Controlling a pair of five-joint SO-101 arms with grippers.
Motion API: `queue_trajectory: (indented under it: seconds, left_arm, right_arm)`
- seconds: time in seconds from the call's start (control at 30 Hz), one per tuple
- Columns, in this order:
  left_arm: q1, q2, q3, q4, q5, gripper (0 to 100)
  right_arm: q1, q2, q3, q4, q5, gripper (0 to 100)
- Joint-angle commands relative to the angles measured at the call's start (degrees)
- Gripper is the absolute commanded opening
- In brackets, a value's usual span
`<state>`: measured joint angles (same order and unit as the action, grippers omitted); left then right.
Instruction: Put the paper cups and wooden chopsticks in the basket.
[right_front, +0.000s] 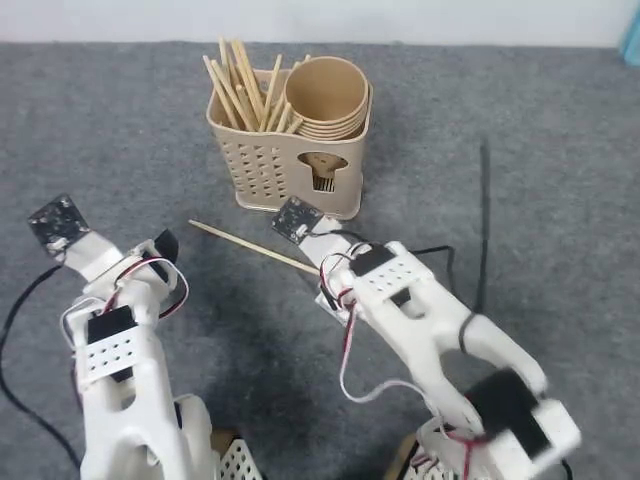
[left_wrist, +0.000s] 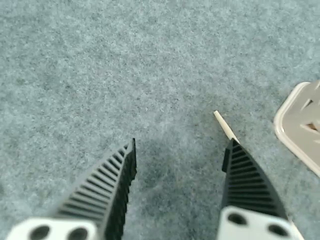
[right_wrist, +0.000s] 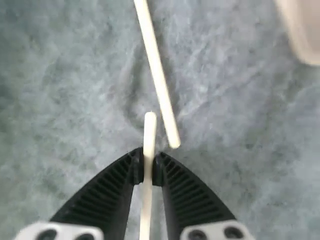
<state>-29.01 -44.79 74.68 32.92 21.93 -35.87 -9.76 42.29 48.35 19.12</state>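
Observation:
The beige perforated basket (right_front: 285, 165) stands at the back of the grey carpet, with several wooden chopsticks (right_front: 240, 85) and a stack of paper cups (right_front: 328, 92) inside. One loose chopstick (right_front: 250, 245) (right_wrist: 156, 70) lies on the carpet in front of it. My right gripper (right_wrist: 148, 155) is shut on a second chopstick (right_wrist: 149, 132), held just above the carpet beside the lying one. In the high view this gripper (right_front: 328, 290) is mostly hidden under its arm. My left gripper (left_wrist: 182, 145) (right_front: 152, 250) hangs open over bare carpet, near the lying chopstick's tip (left_wrist: 223, 125).
A black cable (right_front: 483, 220) runs over the carpet to the right of the basket. A corner of the basket (left_wrist: 300, 125) (right_wrist: 300, 30) shows in both wrist views. Open carpet lies left of the basket and between the two arms.

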Motion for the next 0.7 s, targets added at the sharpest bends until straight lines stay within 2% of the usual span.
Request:
queue_trajectory:
  seconds: [0.0,0.13,0.3,0.47,0.57,0.67]
  left_arm:
    - [-0.4,-0.9,-2.7,-1.6,0.7,26]
    - [-0.4,-0.9,-2.7,-1.6,0.7,26]
    - [-0.4,-0.9,-2.7,-1.6,0.7,26]
    - [-0.4,-0.9,-2.6,-1.4,0.7,26]
    - [-0.4,-1.0,-2.2,-1.4,0.7,26]
    - [-0.4,-1.0,-2.2,-1.4,0.7,26]
  right_arm:
    - [0.5,-16.1,-2.0,6.5,-0.5,0.6]
    - [0.5,-34.4,-2.0,9.4,-2.1,0.6]
    - [0.6,-53.3,-1.9,7.9,-11.3,0.6]
    - [0.6,-63.8,2.0,7.4,-19.6,0.6]
    - [0.5,-67.5,8.4,0.2,-24.0,0.6]
    - [0.6,-69.3,13.0,-12.3,-25.6,0.6]
